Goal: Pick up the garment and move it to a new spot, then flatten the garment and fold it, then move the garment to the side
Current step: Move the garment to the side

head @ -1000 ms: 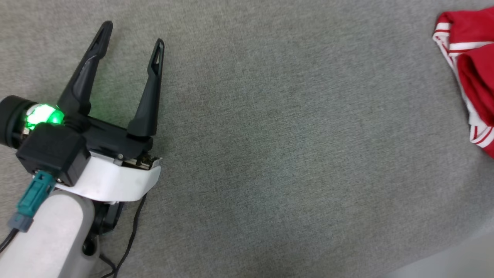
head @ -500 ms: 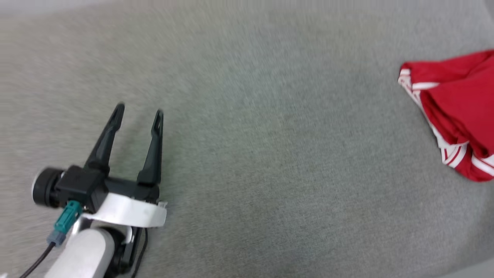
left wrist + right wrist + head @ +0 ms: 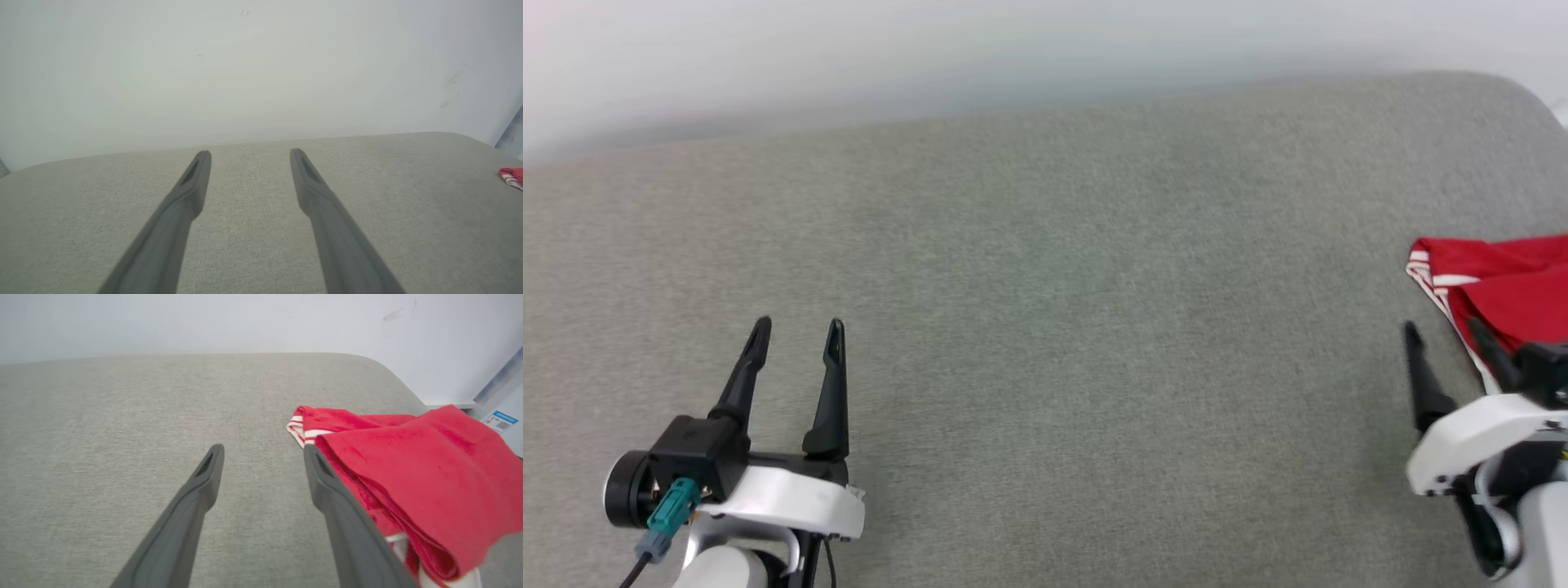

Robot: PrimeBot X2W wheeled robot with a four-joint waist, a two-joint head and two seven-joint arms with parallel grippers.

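The garment [image 3: 1503, 282] is a folded red jersey with red-white striped trim, lying at the right edge of the grey cushioned surface [image 3: 1045, 327]. It also lies just right of the fingers in the right wrist view [image 3: 412, 473] and as a small red scrap in the left wrist view [image 3: 511, 176]. My right gripper [image 3: 1445, 339] stands open beside the garment's left edge, its right finger over the cloth, nothing held. My left gripper [image 3: 796, 336] is open at the lower left, far from the garment, above bare fabric. The gap between its fingers is bare too [image 3: 250, 153].
A pale wall [image 3: 931, 57] rises behind the surface's far edge. The surface curves off at the far right corner [image 3: 392, 371]. A pale box with a blue label [image 3: 500, 420] stands beyond that corner. Bare grey fabric spans the wide stretch between the two grippers.
The head camera has tilted up, so the wall and far edge now show and the right gripper has come into view. The left gripper sits lower in the view, still open.
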